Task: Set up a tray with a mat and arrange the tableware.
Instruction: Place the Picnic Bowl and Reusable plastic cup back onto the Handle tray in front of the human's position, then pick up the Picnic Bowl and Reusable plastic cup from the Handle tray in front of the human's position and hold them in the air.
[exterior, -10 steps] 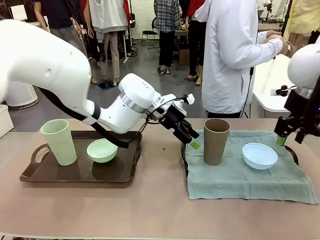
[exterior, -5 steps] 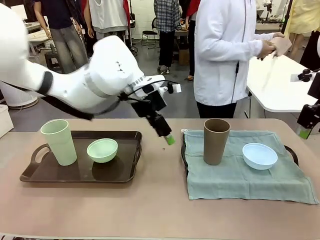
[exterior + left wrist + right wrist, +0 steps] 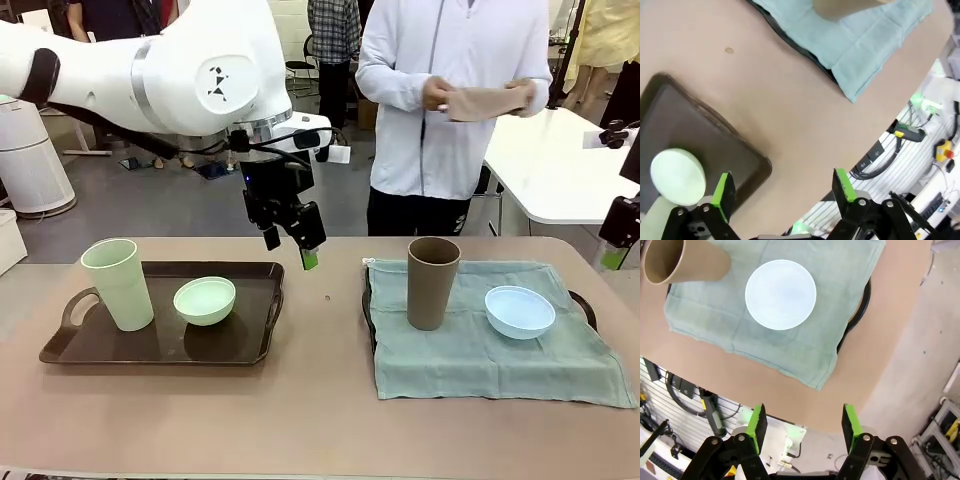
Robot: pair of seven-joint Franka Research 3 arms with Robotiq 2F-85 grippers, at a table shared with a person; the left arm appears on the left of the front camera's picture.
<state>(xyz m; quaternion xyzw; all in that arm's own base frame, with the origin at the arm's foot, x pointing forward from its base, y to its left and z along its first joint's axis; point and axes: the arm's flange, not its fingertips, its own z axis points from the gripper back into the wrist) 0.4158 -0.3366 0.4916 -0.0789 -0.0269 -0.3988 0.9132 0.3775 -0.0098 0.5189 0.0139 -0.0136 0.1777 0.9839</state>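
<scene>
Tableware stood in two sets in the front view: pale green cup (image 3: 118, 283) and mint green bowl (image 3: 205, 300) on the bare dark tray (image 3: 60, 345) at lower left, brown cup (image 3: 432, 282) and light blue bowl (image 3: 519, 311) on the teal mat (image 3: 480, 365) at lower right. All looked like light, stiff plastic, the cups easy to tip, so you'd pinch a rim wall. Your left gripper (image 3: 290, 250) hung open and empty at frame centre. Your right gripper (image 3: 804, 426) was open too, holding nothing.

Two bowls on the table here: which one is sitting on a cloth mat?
The light blue bowl: it rests on the green cloth mat beside the brown cup. The mint green bowl sits directly on the bare dark tray.
</scene>
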